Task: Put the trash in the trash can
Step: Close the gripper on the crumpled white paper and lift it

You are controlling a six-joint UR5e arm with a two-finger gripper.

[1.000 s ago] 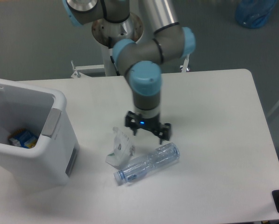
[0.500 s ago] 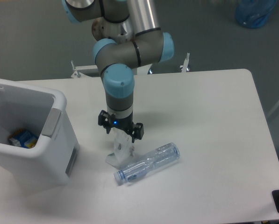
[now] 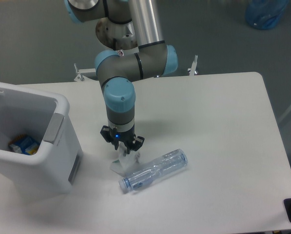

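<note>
Gripper (image 3: 122, 147) dropped lower onto the wrapper (image 3: 125, 160) since a moment ago, jaws narrowed around its top. Bottle (image 3: 154, 170) lies beside it, bin (image 3: 62, 146) off left.

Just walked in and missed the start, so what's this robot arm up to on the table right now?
The arm is clearing trash into the white trash can at the table's left. Its gripper is down over the crumpled paper wrapper, with the fingers closing on it. The crushed plastic bottle lies on the table beside the wrapper. A small blue-and-yellow box sits inside the can.
</note>
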